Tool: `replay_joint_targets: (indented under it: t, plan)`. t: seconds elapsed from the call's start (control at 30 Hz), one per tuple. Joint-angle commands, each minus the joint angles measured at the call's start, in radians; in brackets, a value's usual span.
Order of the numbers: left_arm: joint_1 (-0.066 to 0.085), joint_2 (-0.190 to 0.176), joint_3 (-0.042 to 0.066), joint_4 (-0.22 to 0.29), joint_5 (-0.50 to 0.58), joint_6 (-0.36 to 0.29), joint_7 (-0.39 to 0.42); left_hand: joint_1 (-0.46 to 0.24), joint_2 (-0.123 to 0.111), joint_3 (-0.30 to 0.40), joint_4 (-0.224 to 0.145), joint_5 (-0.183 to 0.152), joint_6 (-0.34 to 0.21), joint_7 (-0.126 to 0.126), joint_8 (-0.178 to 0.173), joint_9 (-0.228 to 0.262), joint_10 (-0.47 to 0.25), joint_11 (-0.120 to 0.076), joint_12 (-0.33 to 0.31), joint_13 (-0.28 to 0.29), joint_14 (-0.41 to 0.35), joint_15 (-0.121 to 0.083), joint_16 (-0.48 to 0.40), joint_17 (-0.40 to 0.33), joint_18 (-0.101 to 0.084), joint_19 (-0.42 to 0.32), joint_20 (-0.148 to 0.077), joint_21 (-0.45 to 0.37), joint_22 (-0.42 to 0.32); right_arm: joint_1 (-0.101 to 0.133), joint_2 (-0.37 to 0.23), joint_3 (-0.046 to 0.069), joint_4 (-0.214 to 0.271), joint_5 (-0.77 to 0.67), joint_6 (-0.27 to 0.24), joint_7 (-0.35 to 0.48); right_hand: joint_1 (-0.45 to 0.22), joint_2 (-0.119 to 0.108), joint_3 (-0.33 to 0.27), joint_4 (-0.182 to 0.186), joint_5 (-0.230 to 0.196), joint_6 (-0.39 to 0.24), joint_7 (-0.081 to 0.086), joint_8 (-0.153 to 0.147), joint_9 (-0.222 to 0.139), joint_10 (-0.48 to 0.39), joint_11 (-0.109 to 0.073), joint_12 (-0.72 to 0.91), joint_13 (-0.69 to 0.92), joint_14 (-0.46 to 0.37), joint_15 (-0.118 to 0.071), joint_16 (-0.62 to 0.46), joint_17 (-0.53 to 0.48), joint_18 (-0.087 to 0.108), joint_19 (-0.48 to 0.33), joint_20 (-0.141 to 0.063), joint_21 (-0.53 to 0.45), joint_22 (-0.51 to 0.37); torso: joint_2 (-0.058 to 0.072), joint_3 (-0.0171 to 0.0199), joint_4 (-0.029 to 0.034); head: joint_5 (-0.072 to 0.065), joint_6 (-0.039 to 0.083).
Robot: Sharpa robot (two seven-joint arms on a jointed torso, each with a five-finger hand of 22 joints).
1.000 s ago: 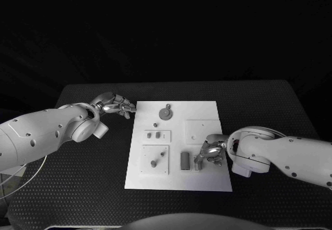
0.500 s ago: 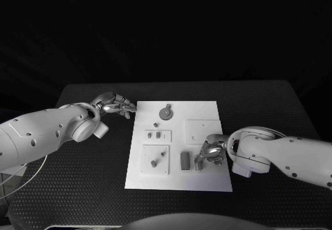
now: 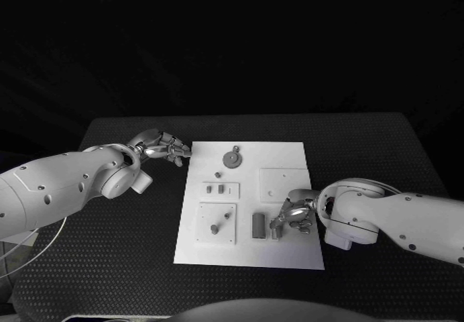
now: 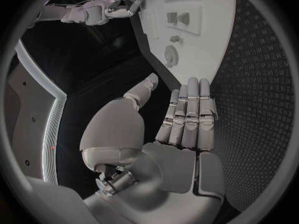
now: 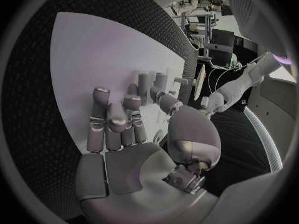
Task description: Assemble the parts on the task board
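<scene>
Head view looks down on the white board (image 3: 249,258) lying in the middle of the black table (image 3: 387,154). Small grey parts sit on it: a round disc (image 3: 231,159) near the far edge, two little pieces (image 3: 214,190) in a raised frame at the centre, two pegs (image 3: 220,222) on a square plate toward the near left, and an upright block (image 3: 258,225) beside them. The right hand (image 3: 293,218) hovers over the board's near right side, just beside that block; its fingers are curled and close together, and I cannot tell whether they pinch anything. The left hand (image 3: 161,148) hovers off the board's far left corner, fingers straight and side by side, holding nothing.
</scene>
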Motion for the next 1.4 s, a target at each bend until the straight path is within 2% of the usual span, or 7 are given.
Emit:
replay_joint_targets:
  t: [0.03, 0.17, 0.5, 1.13, 1.4]
  plan:
    - [0.001, 0.001, 0.000, 0.003, 0.000, 0.015, 0.003, -0.006, 0.000, -0.001, 0.005, -0.004, -0.001, 0.000, -0.001, -0.002, -0.003, 0.003, 0.006, -0.001, 0.004, 0.000, -0.004, 0.002, -0.001, -0.006, 0.000, 0.005, -0.001, -0.002, 0.005, 0.000, 0.008, 0.003, 0.022, 0.035, -0.006, -0.019, 0.001, 0.013, 0.000, -0.005, 0.002, 0.000, 0.001, -0.003, -0.002, 0.005, 0.001, -0.003, -0.007, -0.004, 0.001, 0.012, 0.008, -0.002, -0.006, 0.016, 0.000, 0.0003, -0.0001, 0.001, 0.000]
    - [0.001, 0.000, 0.000, 0.002, 0.000, 0.014, 0.003, -0.006, 0.000, -0.001, 0.005, -0.004, -0.001, 0.000, -0.001, -0.002, -0.003, 0.003, 0.006, -0.001, 0.004, 0.000, -0.004, 0.002, -0.001, -0.006, 0.000, 0.005, -0.001, -0.002, 0.004, 0.000, 0.009, 0.003, 0.028, 0.037, -0.008, -0.027, 0.003, 0.021, 0.000, -0.005, 0.002, 0.001, 0.001, -0.004, -0.002, 0.006, 0.001, -0.003, -0.007, -0.004, 0.001, 0.012, 0.008, -0.003, -0.006, 0.016, 0.000, 0.0004, 0.0001, 0.001, 0.000]
    - [0.001, 0.002, 0.000, 0.001, 0.000, 0.015, 0.003, -0.006, 0.000, -0.001, 0.005, -0.004, -0.001, 0.000, -0.001, -0.002, -0.003, 0.003, 0.006, -0.002, 0.004, 0.000, -0.005, 0.003, -0.001, -0.006, 0.000, 0.005, -0.001, -0.002, 0.003, 0.000, 0.010, 0.002, 0.028, 0.039, -0.007, -0.028, 0.004, 0.023, 0.000, -0.005, 0.002, 0.001, 0.001, -0.004, -0.002, 0.006, 0.001, -0.003, -0.008, -0.004, 0.001, 0.012, 0.008, -0.003, -0.006, 0.016, 0.000, 0.0006, -0.0004, 0.002, -0.001]
    - [0.001, 0.002, 0.000, 0.000, -0.001, 0.016, 0.003, -0.006, 0.001, -0.001, 0.005, -0.004, -0.001, 0.000, 0.000, -0.002, -0.003, 0.003, 0.006, -0.002, 0.004, 0.000, -0.006, 0.004, -0.001, -0.006, 0.000, 0.005, -0.002, -0.002, -0.025, 0.000, 0.036, -0.015, 0.032, 0.043, 0.002, -0.007, 0.003, 0.017, -0.001, -0.002, 0.001, 0.005, 0.002, -0.001, -0.003, 0.008, 0.002, -0.002, -0.008, -0.002, 0.002, 0.012, 0.008, -0.005, -0.004, 0.018, 0.000, 0.0001, -0.0005, 0.004, -0.002]
    - [0.001, 0.002, 0.000, 0.000, -0.001, 0.016, 0.003, -0.005, 0.000, -0.001, 0.005, -0.004, -0.001, 0.000, 0.000, -0.002, -0.003, 0.003, 0.006, -0.002, 0.005, 0.000, -0.006, 0.004, -0.001, -0.006, 0.000, 0.005, -0.002, -0.002, -0.026, 0.000, 0.033, -0.018, 0.039, 0.041, 0.003, 0.005, -0.002, 0.009, -0.001, -0.001, 0.000, 0.007, 0.003, 0.000, -0.004, 0.009, 0.002, -0.001, -0.009, -0.002, 0.003, 0.012, 0.008, -0.005, -0.003, 0.018, 0.000, 0.0002, -0.0001, 0.003, -0.001]
